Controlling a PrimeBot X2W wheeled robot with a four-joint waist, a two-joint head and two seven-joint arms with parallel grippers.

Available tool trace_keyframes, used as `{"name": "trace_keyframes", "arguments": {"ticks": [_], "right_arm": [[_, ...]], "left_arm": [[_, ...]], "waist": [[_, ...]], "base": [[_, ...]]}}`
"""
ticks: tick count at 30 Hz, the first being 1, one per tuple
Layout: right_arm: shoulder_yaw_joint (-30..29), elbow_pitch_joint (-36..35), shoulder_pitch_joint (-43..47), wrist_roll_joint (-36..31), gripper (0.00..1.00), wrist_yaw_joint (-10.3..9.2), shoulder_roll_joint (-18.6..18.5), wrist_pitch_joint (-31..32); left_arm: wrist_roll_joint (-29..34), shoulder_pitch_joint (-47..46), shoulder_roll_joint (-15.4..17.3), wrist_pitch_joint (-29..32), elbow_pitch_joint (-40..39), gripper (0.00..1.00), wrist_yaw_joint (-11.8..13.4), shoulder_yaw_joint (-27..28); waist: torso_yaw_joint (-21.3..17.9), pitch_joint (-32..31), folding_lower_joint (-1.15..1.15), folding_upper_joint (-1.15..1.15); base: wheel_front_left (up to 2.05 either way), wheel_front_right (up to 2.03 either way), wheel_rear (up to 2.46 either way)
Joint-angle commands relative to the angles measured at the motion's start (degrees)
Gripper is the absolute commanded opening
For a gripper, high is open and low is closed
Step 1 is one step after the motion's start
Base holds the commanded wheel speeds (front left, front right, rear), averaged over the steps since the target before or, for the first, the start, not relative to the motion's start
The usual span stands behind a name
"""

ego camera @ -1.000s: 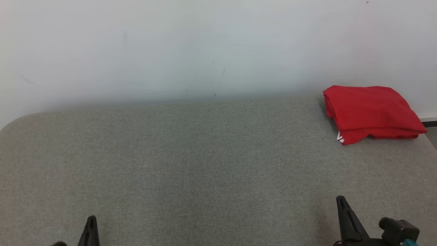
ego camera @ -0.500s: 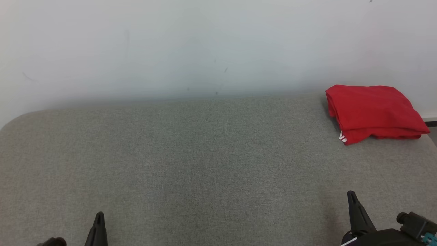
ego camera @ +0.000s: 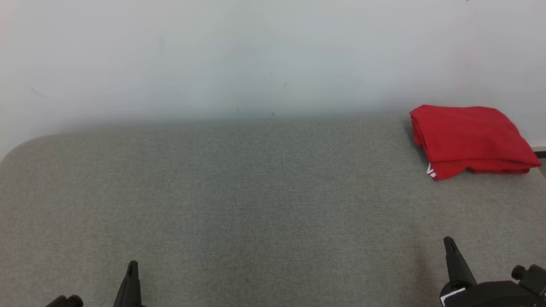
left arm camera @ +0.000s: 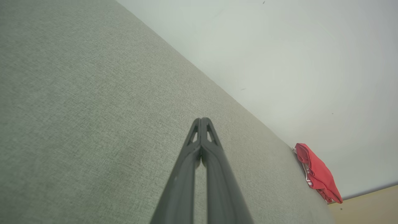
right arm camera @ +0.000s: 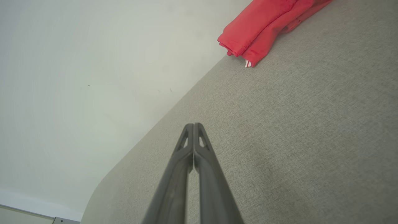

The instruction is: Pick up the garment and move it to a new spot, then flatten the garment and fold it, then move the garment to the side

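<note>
Right wrist view's top edge crops the garment [right arm camera: 264,28]; its white print [ego camera: 431,172] unreadable.

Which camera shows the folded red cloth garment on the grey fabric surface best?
The head view: the folded red cloth garment lies whole at the far right, its top and layered edges clear. The left wrist view shows it small and edge-on; the right wrist view cuts part of it off at the top edge.

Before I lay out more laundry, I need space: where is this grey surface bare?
Bare: the broad grey surface from its rounded left corner across to the folded red garment, between the wall and the left gripper and right gripper at the near edge. Crowded only at the far right corner, where the garment lies.
</note>
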Motion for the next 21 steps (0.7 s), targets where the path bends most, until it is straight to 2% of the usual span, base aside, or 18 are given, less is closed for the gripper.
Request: {"name": "trace_keyframes", "arguments": {"ticks": [1,21], "right_arm": [[-0.44,-0.55,-1.37,1.63,0.0,0.03,-0.51,0.27],[-3.83,0.57,-2.94,15.55,0.0,0.04,-0.69,4.93]], "left_arm": [[-0.97,-1.25,-0.1,0.09,-0.37,0.0,-0.44,0.65],[-11.35,-2.56,-3.77,1.0,1.2,0.0,-4.67,2.39]], "waist": [[0.03,0.02,0.0,0.0],[0.61,0.51,0.0,0.0]], "base": [[0.0,0.0,0.0],[0.0,0.0,0.0]]}}
